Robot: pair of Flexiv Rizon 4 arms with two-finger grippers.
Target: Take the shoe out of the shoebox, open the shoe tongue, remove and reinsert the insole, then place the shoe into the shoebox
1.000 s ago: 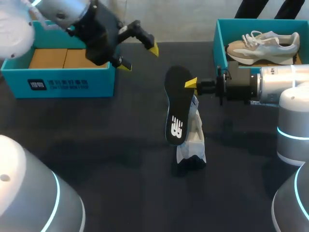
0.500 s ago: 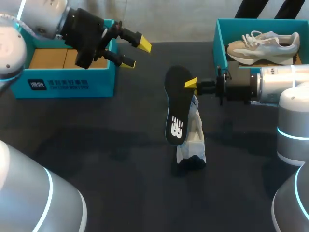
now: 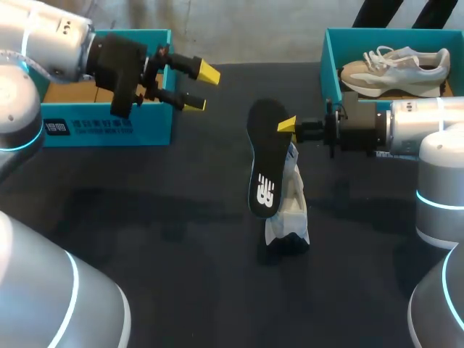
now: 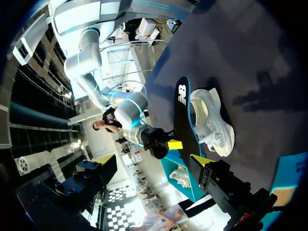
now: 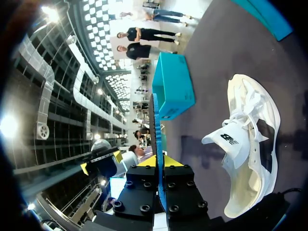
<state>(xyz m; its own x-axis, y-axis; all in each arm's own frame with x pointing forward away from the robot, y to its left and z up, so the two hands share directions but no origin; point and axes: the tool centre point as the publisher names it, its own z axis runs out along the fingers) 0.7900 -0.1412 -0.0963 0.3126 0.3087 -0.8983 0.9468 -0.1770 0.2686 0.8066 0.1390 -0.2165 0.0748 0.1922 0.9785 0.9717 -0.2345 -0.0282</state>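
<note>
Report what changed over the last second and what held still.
The left gripper drew back a little toward the teal shoebox and turned, its fingers open and empty throughout. Nothing was taken hold of or let go. The right gripper stayed shut on the black insole, next to the white shoe on the table. Neither of these moved.

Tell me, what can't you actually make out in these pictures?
Head view: the white sneaker is half hidden behind the black insole; its inside does not show.
Head view: the right gripper shows one yellow tip; the insole covers the other.
Head view: the left arm covers part of the floor of the left shoebox.
Head view: the right shoebox is cut off by the picture's edge.
</note>
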